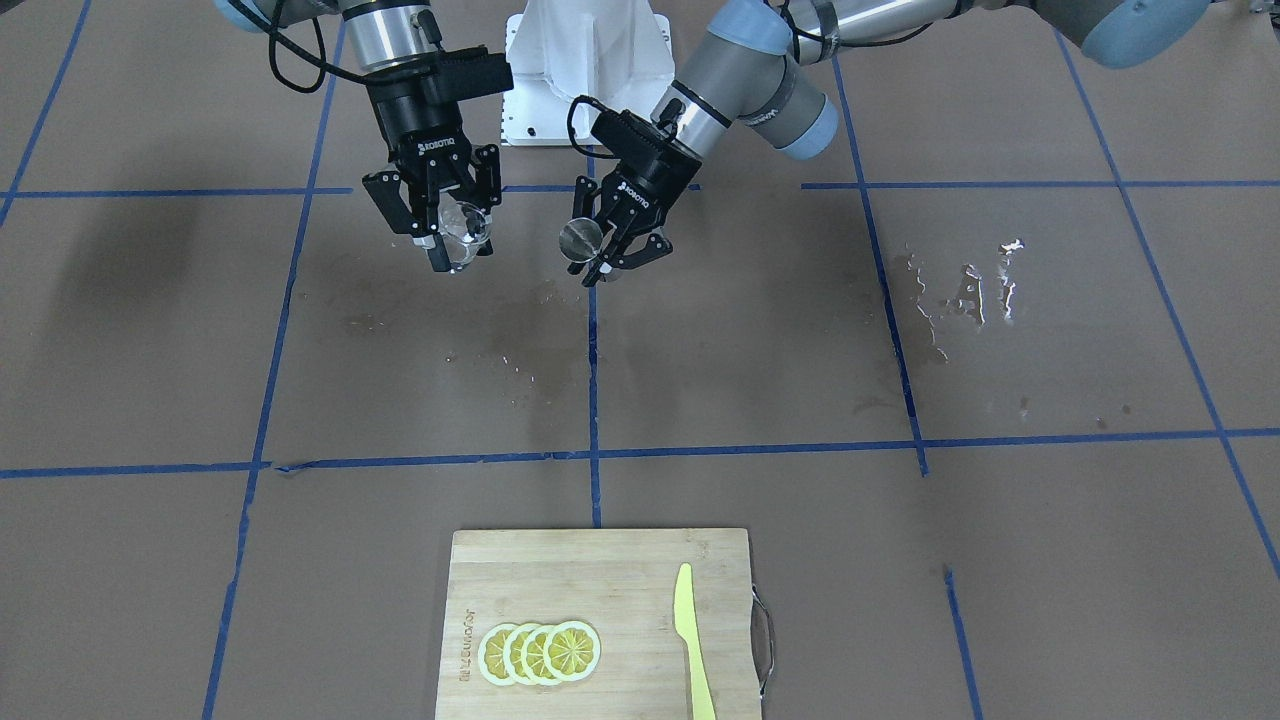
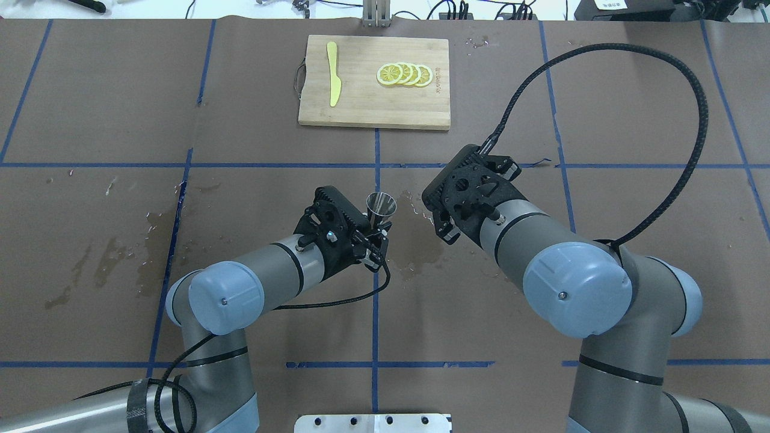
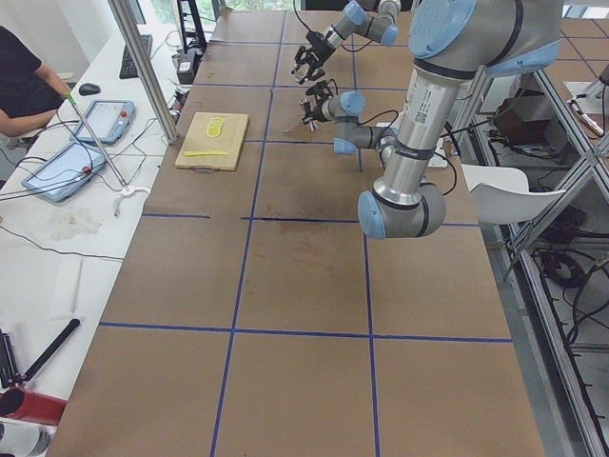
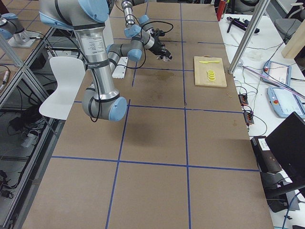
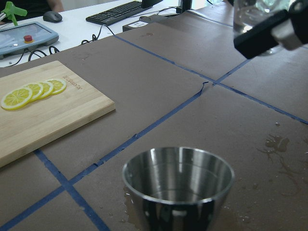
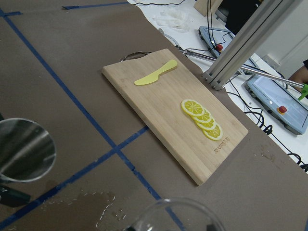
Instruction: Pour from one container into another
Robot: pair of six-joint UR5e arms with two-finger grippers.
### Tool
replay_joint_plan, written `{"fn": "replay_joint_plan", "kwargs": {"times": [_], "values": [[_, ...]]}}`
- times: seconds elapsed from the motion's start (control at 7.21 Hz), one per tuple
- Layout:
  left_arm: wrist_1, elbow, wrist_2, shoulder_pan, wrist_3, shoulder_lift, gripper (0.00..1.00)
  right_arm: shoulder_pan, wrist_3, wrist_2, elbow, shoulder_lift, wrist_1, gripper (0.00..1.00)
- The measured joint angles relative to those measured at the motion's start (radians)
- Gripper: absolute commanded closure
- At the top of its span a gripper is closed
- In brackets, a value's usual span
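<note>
My left gripper (image 1: 600, 262) is shut on the metal jigger (image 1: 580, 239), held above the table near the centre line; its open cup (image 2: 381, 204) points away from the robot base. It fills the bottom of the left wrist view as a shiny bowl (image 5: 178, 183). Beside it, my right gripper (image 1: 455, 250) is shut on the clear glass beaker (image 1: 464, 230), also held off the table. The two containers are a short gap apart and do not touch. In the right wrist view, the beaker's rim (image 6: 173, 214) shows at the bottom and the jigger (image 6: 21, 149) at the left.
A bamboo cutting board (image 1: 560, 570) lies at the table's far edge with lemon slices (image 1: 540, 652) and a yellow knife (image 1: 692, 640) on it. Wet patches (image 1: 960, 295) mark the brown paper. A person sits at the desk (image 3: 29, 90) beyond the board.
</note>
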Motion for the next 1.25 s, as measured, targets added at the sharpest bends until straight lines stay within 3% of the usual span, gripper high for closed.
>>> {"fn": "replay_joint_plan", "kwargs": {"times": [1.25], "values": [[0.0, 0.046, -0.006, 0.005, -0.002, -0.053, 1.0, 0.021, -0.122, -0.034, -0.041, 0.103, -0.115, 1.0]]}}
